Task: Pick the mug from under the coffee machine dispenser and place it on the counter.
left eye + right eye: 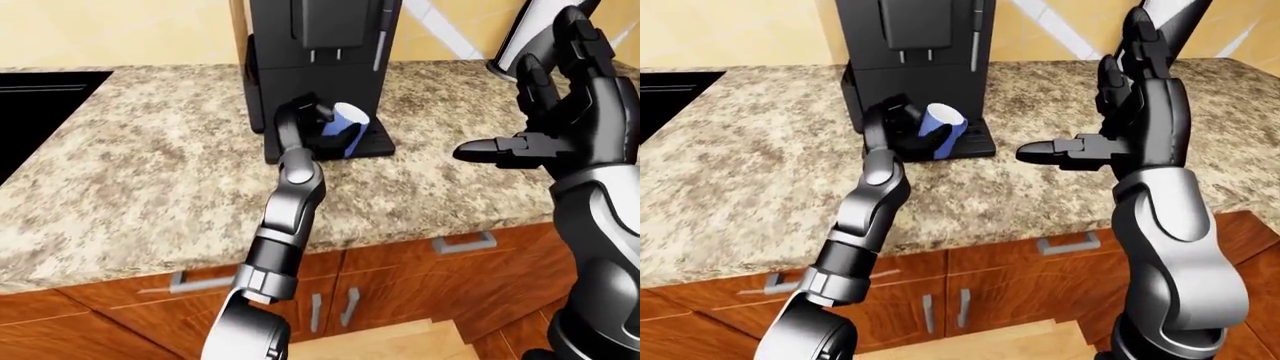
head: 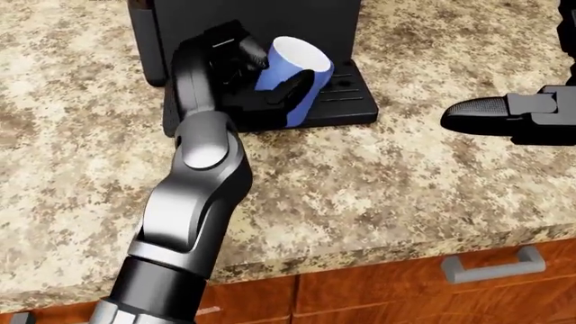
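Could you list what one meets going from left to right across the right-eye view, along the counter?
Dark sink at the left edge → coffee machine → left hand with fingers around the tilted blue mug → bare counter → open right hand.

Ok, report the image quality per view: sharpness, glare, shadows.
Head view: sharp, flat render light, no glare; the left hand and blue mug are crisp. Left-eye view: coffee machine nearly featureless black, only a soft shadow at its base. Right-eye view: equally sharp, right hand unblurred.
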